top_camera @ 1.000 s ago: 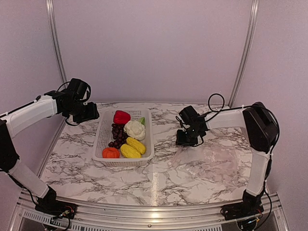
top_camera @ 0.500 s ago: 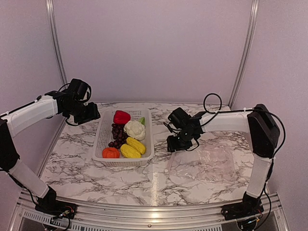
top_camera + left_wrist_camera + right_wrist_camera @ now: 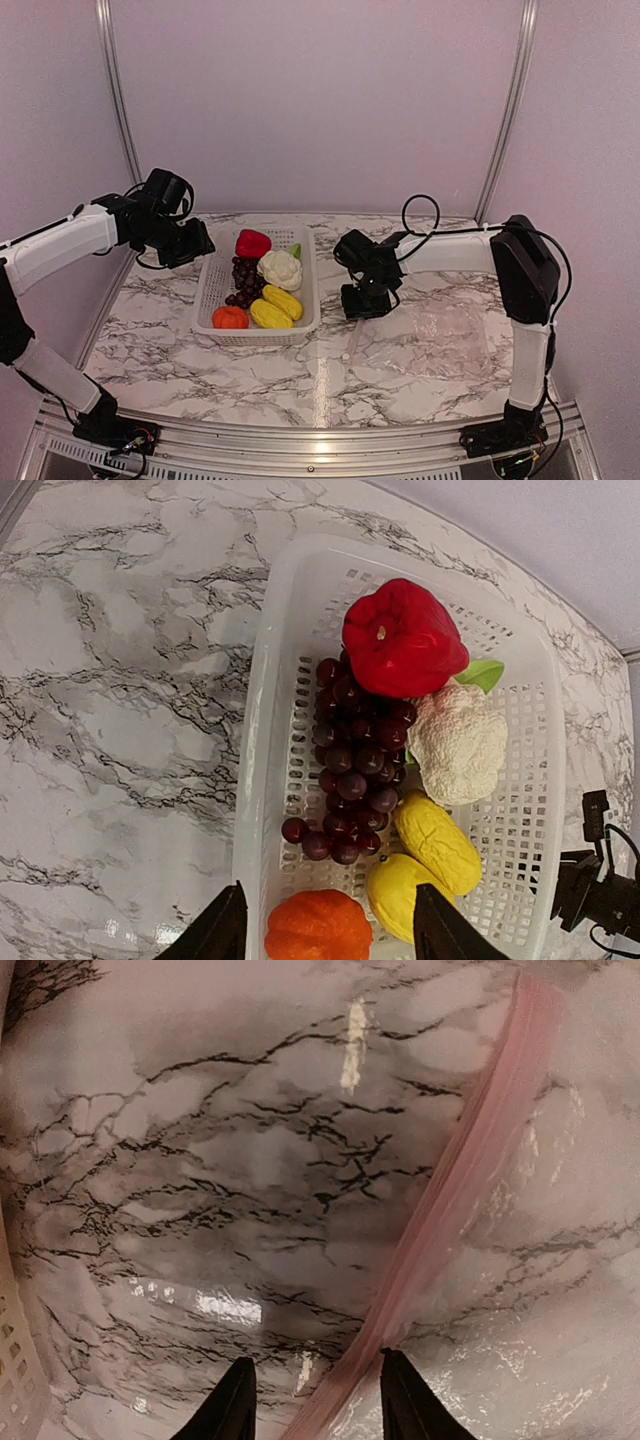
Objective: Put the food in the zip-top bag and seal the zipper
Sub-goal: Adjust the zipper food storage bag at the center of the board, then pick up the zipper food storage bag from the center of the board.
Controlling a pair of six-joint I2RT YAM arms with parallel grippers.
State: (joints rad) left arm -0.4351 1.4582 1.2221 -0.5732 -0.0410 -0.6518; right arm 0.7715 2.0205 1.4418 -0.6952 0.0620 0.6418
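Observation:
The food lies in a white basket (image 3: 205, 290): red bell pepper (image 3: 400, 640), grape bunch (image 3: 355, 770), cauliflower (image 3: 460, 745), two yellow corn-like pieces (image 3: 438, 840), and an orange fruit (image 3: 318, 920). My left gripper (image 3: 330, 935) hangs open above the basket's left edge, holding nothing. The clear zip-top bag (image 3: 430, 340) lies flat on the table right of the basket. Its pink zipper (image 3: 470, 1180) runs between the fingers of my right gripper (image 3: 318, 1405), which sits low over the bag's mouth corner with its jaws apart.
The basket's right wall (image 3: 12, 1360) stands just left of the right gripper. The marble table (image 3: 150, 330) ends at a metal rail along the near edge. Pale walls close in the back and sides.
The right gripper has moved left toward the basket, and the bag's mouth edge has shifted left with it. The left gripper has crept right toward the basket.

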